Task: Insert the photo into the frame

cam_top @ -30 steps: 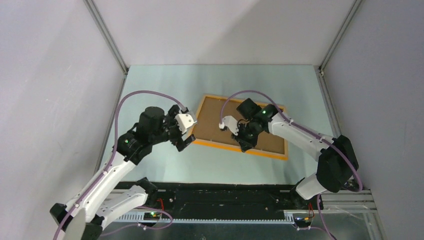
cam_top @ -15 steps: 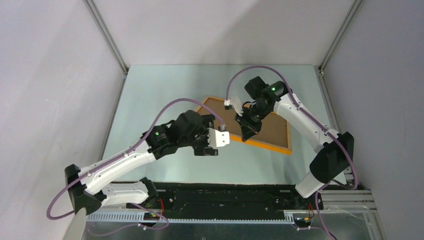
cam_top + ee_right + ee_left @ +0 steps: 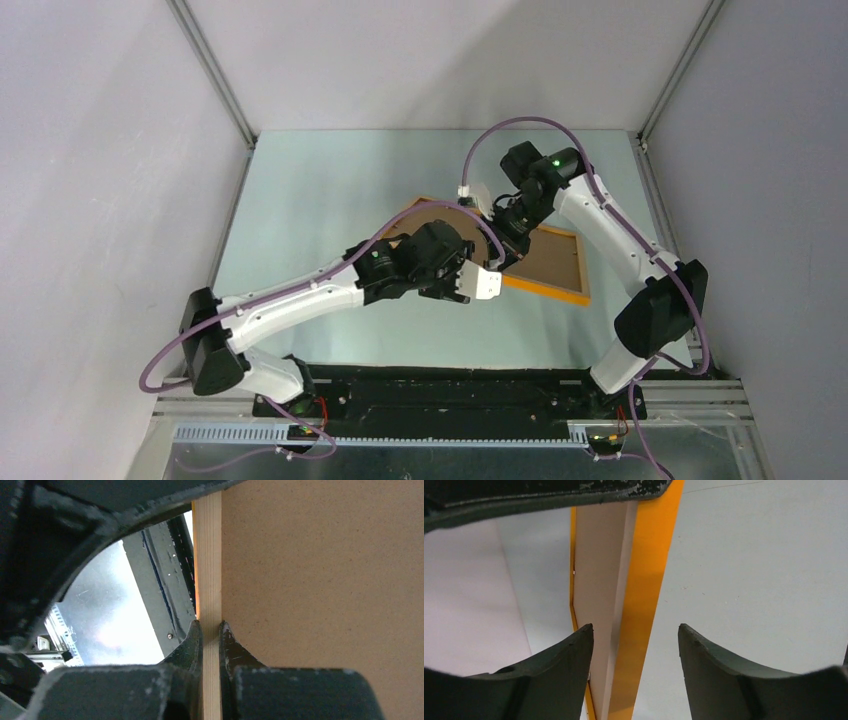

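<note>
Right wrist: right gripper (image 3: 211, 630) pinching frame (image 3: 208, 555) on pale rail; frame apparently tilted, centre of table (image 3: 300, 200). Left gripper (image 3: 634, 632) jaws apart, straddling orange edge. Likely light, stiff: hold rails. No photo in view.

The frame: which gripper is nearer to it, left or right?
Right. The right gripper is shut on the frame; the left gripper is open, straddling its rim, not clamped.

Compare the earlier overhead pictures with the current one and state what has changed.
The left gripper swung right and now straddles an edge of the frame, fingers open. The right gripper rose, lifting and apparently tilting the frame with it. Unchanged: the right gripper stays clamped on the frame's rail.
</note>
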`<action>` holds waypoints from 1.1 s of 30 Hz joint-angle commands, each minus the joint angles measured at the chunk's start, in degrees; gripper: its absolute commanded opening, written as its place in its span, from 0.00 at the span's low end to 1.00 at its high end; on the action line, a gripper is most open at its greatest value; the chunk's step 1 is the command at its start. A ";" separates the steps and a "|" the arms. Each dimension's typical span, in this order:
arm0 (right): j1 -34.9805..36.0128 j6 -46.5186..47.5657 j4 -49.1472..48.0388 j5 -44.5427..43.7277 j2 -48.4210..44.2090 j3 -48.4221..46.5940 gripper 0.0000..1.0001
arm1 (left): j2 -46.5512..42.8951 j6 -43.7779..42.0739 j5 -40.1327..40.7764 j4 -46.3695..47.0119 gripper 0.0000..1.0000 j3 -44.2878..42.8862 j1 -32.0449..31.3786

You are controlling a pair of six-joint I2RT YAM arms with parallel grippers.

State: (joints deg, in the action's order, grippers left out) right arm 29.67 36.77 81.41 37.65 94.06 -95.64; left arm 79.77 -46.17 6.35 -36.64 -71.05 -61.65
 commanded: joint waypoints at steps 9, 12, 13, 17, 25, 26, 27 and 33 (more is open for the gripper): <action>-2.51 1.17 2.87 6.40 -1.00 -3.13 0.00 | 4.43 0.02 4.61 0.61 0.51 -5.56 -2.98; -2.88 1.23 2.75 6.55 -1.35 -2.63 0.00 | 4.65 0.82 5.12 0.59 0.43 -5.84 -3.02; -3.11 1.20 2.65 6.45 -1.47 -2.54 0.00 | 4.63 0.95 5.14 0.58 0.39 -5.85 -3.03; -3.72 0.99 2.24 6.14 -2.08 -2.27 0.00 | 4.02 1.70 5.67 0.52 0.28 -5.72 -3.12; -5.84 -1.39 -0.42 3.97 -5.05 -1.60 0.22 | 2.15 1.96 6.63 0.21 0.00 -5.42 -3.13; -6.53 -2.07 -1.22 3.65 -5.78 -1.45 0.26 | 1.86 1.92 6.73 0.00 0.00 -5.42 -3.17; -6.89 -2.37 -1.72 3.43 -6.75 -0.95 0.34 | 1.65 1.82 6.90 -0.09 0.00 -5.53 -3.15; -12.25 -5.22 -7.70 1.61 -13.45 1.85 0.55 | -0.80 1.22 7.62 -2.36 0.00 -6.43 -3.13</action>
State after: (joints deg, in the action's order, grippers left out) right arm 20.62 34.22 78.70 40.23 87.18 -95.00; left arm 83.88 -46.41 12.29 -38.44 -74.70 -64.64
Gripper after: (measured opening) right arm 0.505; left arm 0.317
